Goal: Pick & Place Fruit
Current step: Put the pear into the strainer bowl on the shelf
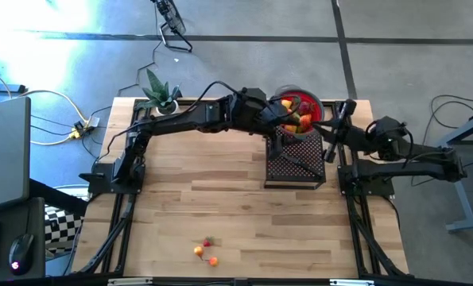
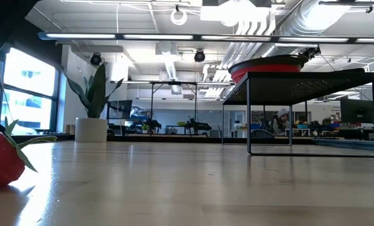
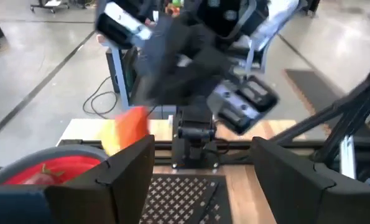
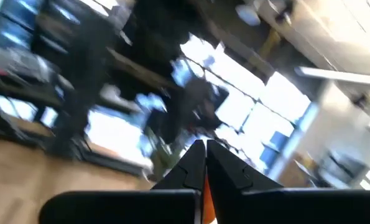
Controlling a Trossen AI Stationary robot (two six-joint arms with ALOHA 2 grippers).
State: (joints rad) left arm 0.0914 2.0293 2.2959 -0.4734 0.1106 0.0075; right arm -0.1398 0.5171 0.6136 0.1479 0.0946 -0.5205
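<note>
A red bowl (image 1: pixel 309 101) heaped with small red, orange and yellow fruit (image 1: pixel 297 119) stands on a black mesh stand (image 1: pixel 296 163) at the table's far right. My left gripper (image 3: pixel 203 149) reaches level over the bowl's near rim and stands open, with nothing between its fingers. A blurred orange fruit (image 3: pixel 132 126) shows just past one fingertip, over the bowl (image 3: pixel 48 171). Three more fruits (image 1: pixel 207 251) lie near the table's front edge. One of them, a strawberry (image 2: pixel 1 160), rests on the wood. My right gripper (image 4: pixel 204 146) is shut, reaching in at the bowl's right side (image 1: pixel 346 110). My left gripper is open, and the orange fruit (image 3: pixel 132 126) shows right behind the tip of one finger (image 3: pixel 125 168). Whether that finger touches the fruit, I cannot tell.
A green potted plant (image 1: pixel 160 94) stands at the far left corner. The stand (image 2: pixel 306 85) lifts the bowl well above the wood. Bare wood lies between the stand and the front edge. Cables run over the floor beyond the table.
</note>
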